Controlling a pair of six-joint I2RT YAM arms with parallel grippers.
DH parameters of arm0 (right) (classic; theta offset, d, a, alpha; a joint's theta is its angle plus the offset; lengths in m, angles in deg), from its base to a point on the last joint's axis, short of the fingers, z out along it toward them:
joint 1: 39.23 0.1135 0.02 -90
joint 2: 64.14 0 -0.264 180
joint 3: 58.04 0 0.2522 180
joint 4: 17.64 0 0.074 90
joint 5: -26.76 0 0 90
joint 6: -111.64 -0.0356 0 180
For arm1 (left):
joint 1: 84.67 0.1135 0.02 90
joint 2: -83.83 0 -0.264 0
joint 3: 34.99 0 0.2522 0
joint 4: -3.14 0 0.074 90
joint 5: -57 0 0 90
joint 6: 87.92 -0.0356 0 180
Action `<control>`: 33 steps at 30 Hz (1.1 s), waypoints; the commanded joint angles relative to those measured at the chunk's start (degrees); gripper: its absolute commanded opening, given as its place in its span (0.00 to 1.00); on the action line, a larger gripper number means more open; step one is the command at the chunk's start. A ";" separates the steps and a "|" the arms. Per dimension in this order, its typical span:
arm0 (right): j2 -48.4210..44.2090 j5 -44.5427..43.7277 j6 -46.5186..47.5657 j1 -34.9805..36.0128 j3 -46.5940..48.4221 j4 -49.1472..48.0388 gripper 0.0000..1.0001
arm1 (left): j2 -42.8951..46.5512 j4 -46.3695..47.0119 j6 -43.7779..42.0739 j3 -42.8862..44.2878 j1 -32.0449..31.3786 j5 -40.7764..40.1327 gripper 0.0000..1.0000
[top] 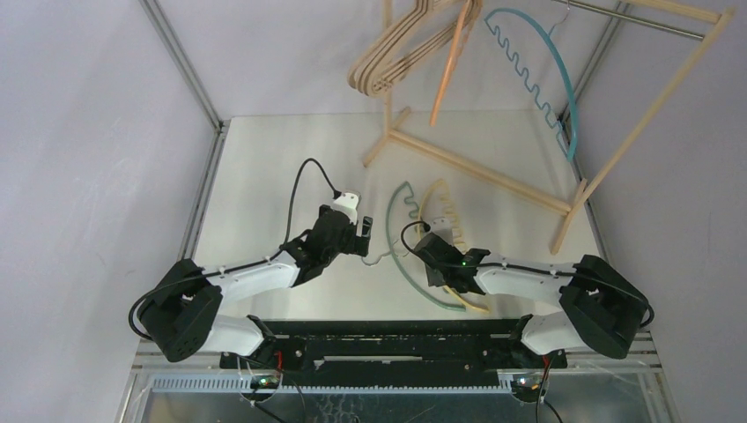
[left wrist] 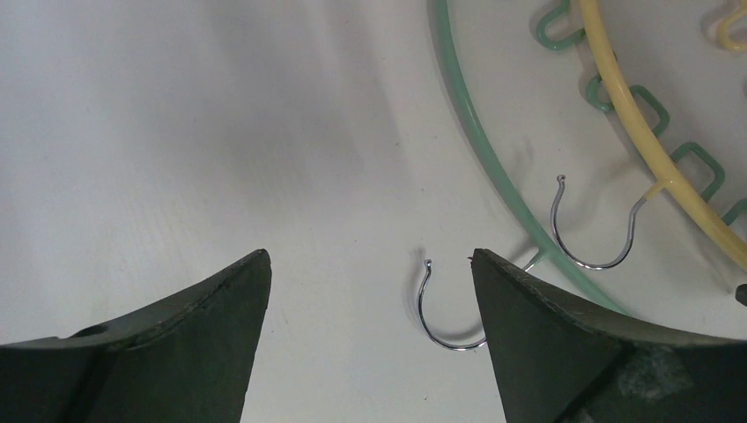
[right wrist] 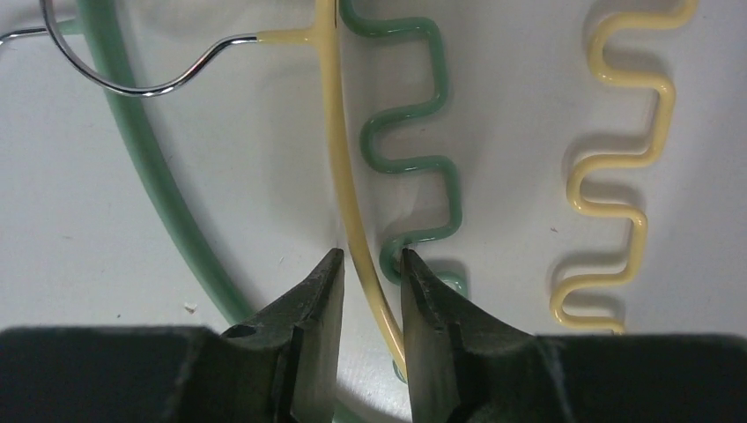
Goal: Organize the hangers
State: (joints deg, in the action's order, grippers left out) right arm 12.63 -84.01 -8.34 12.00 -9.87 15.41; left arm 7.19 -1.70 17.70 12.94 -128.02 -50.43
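A pale green hanger (top: 396, 242) and a yellow hanger (top: 429, 201) lie overlapped on the table between my arms. In the right wrist view my right gripper (right wrist: 371, 256) straddles the yellow hanger's smooth bar (right wrist: 339, 159). Its jaws are narrowed, with a gap still showing beside the bar, and the green wavy edge (right wrist: 414, 163) lies just right of them. My left gripper (left wrist: 370, 256) hovers wide open over the green hanger's wire hook (left wrist: 432, 308), holding nothing. Wooden hangers (top: 396, 53), an orange one (top: 451, 62) and a blue one (top: 546, 70) hang at the back.
The pale wooden rack frame (top: 480, 167) with its metal rod (top: 643, 19) stands across the back right of the table. Its foot bar runs diagonally just beyond the two hangers that lie on the table. Grey walls close in both sides.
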 commanded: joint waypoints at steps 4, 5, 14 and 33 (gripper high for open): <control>3.94 -0.05 -1.44 -0.36 0.32 -3.29 0.25 | 0.59 2.41 0.64 -0.55 0.62 0.63 0.89; 4.21 -0.13 -1.74 -0.27 0.35 -3.02 0.13 | 0.73 2.41 0.60 -0.60 0.64 0.56 0.89; -7.45 0.44 -2.63 0.81 1.03 0.62 0.00 | 1.32 2.05 0.77 -0.50 0.68 0.56 0.89; -54.77 -1.88 -1.44 -17.50 15.97 25.69 0.00 | 0.63 2.65 1.08 -0.35 0.66 1.58 0.89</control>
State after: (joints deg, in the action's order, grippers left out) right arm -36.79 -80.82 -10.68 -3.94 1.48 37.42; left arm 7.21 -1.70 17.72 12.94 -127.61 -50.06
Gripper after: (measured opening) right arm 0.018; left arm 0.887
